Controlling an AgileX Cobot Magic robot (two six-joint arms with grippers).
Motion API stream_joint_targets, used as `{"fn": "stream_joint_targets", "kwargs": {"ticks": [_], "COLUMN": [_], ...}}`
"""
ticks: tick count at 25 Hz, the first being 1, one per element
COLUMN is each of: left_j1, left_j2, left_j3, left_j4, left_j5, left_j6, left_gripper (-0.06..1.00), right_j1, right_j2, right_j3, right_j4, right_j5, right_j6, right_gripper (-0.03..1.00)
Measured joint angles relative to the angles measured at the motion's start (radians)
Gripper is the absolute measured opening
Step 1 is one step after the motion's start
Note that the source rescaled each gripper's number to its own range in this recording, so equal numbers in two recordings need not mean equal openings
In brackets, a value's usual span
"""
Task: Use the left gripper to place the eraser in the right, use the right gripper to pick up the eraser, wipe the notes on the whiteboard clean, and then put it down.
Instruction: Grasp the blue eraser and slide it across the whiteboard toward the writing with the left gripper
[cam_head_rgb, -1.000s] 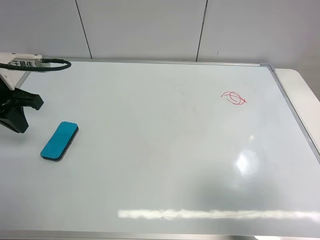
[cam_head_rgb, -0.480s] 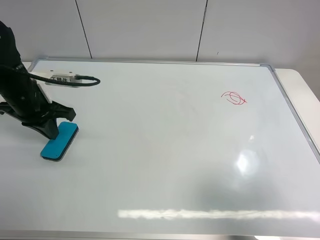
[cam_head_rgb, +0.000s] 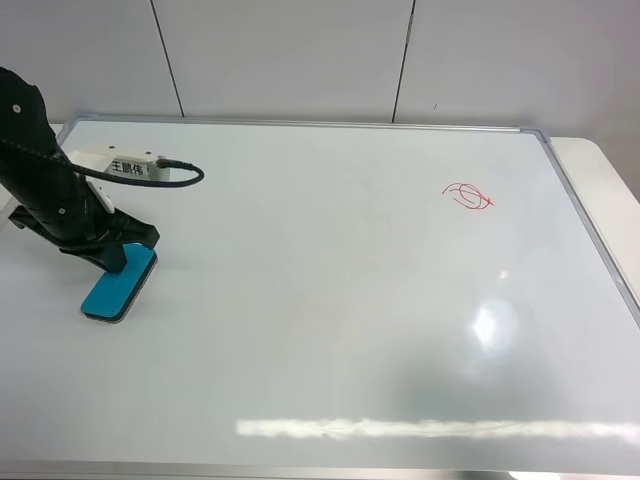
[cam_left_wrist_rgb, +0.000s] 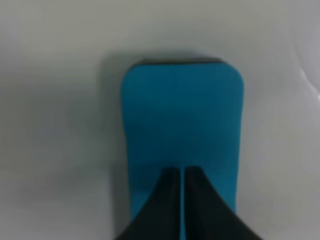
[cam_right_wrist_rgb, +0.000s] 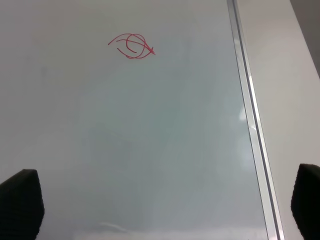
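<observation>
At the left end of the whiteboard, my left fingers, pressed together, sit over one end of the flat-lying teal eraser, seemingly to nudge it rightward, while my right fingers stand spread high up, well away from the red notes, ready to receive it.

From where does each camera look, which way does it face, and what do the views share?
Exterior high: mounted high, facing down on the whiteboard; shows the left hand over the eraser.
Left wrist: behind that hand, facing down at the eraser; shows its shut tips.
Right wrist: behind the right hand, facing the notes; shows its open tips.
Shared: exterior high and left wrist both show the eraser.
</observation>
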Motion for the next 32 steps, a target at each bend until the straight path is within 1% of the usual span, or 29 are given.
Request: {"fn": "stream_joint_targets", "kwargs": {"ticks": [9,12,14,17,19,22,27,29,32], "left_j1": [0.0,-0.017,-0.042,-0.101,-0.14,-0.201,-0.316,-0.383,-0.471], "left_j2": [0.068,0.078,0.079,0.087,0.092,0.102,0.137,0.155,0.187], "left_j3": [-0.004,-0.009,-0.012,-0.012,-0.012,-0.012,-0.011,-0.011,-0.03], "left_j4": [0.005,-0.001,-0.039,-0.185,-0.306,-0.46,-0.665,-0.759,-0.865], "left_j5": [-0.012,-0.01,-0.031,-0.079,-0.109,-0.144,-0.196,-0.228,-0.276], "left_j6": [0.0,0.0,0.0,0.0,0.0,0.0,0.0,0.0,0.0], "left_gripper": [0.0,0.0,0.0,0.0,0.0,0.0,0.0,0.0,0.0], "right_j1": [0.0,0.0,0.0,0.0,0.0,0.0,0.0,0.0,0.0], "right_j2": [0.0,0.0,0.0,0.0,0.0,0.0,0.0,0.0,0.0], "right_j3": [0.0,0.0,0.0,0.0,0.0,0.0,0.0,0.0,0.0], "right_j4": [0.0,0.0,0.0,0.0,0.0,0.0,0.0,0.0,0.0], "right_j5": [0.0,0.0,0.0,0.0,0.0,0.0,0.0,0.0,0.0], "right_j6": [0.0,0.0,0.0,0.0,0.0,0.0,0.0,0.0,0.0], "right_gripper": [1.0,1.0,1.0,1.0,1.0,1.0,1.0,1.0,1.0]}}
